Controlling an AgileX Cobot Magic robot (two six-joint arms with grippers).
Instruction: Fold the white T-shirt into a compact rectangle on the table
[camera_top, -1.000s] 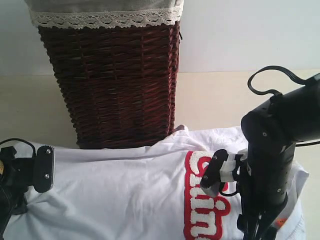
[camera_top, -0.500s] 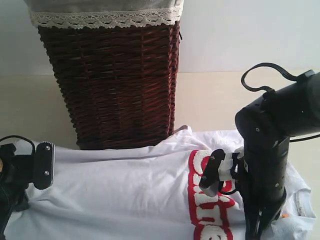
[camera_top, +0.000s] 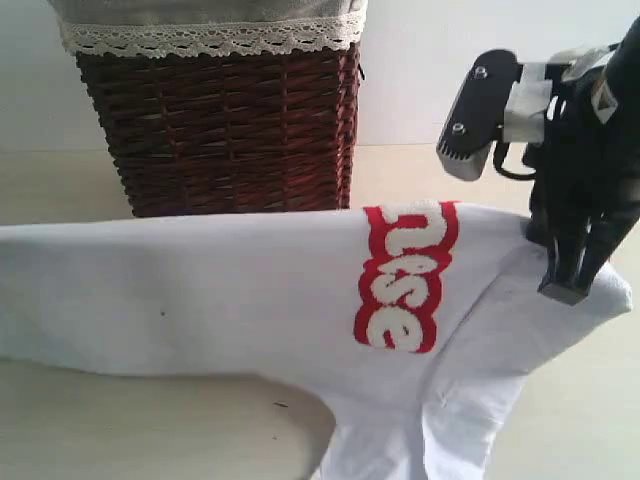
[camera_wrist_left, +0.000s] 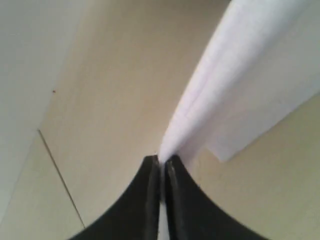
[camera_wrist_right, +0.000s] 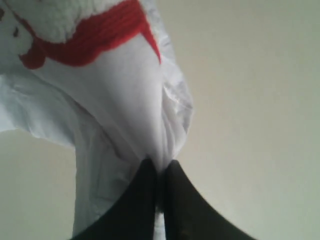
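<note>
- A cream table (camera_top: 120, 420) fills the lower part of the exterior view, with a pale wall (camera_top: 440, 40) behind it.
- A dark wicker basket (camera_top: 230, 130) stands in the upper left to centre of that view. Its lace-trimmed liner (camera_top: 210, 35) folds over the rim at the top edge.
- The white T-shirt (camera_top: 220, 290) is stretched as a broad band across the middle of the frame, in front of the basket's base. Its left end runs out past the left edge.
- The red-outlined lettering (camera_top: 398, 275) sits right of centre, running from top to bottom of the band.
- Below the lettering a loose part of the shirt hangs toward the bottom edge, right of centre, and the band throws a soft shadow on the table.
- The right gripper (camera_top: 565, 288) points down at the right edge of the frame, with the shirt's right end bunched around its tip.
- In the right wrist view the right gripper (camera_wrist_right: 159, 167) has its jaws pinched together on a gathered fold of the white T-shirt (camera_wrist_right: 125, 105). The lettering (camera_wrist_right: 80, 35) lies in the upper left, with bare table (camera_wrist_right: 250, 100) to the right.
- In the left wrist view the left gripper (camera_wrist_left: 161, 161) has its jaws pressed shut on a thin edge of the white T-shirt (camera_wrist_left: 240, 75). The cloth rises to the upper right, with table (camera_wrist_left: 110, 100) behind it.
- The left gripper does not show in the exterior view.
</note>
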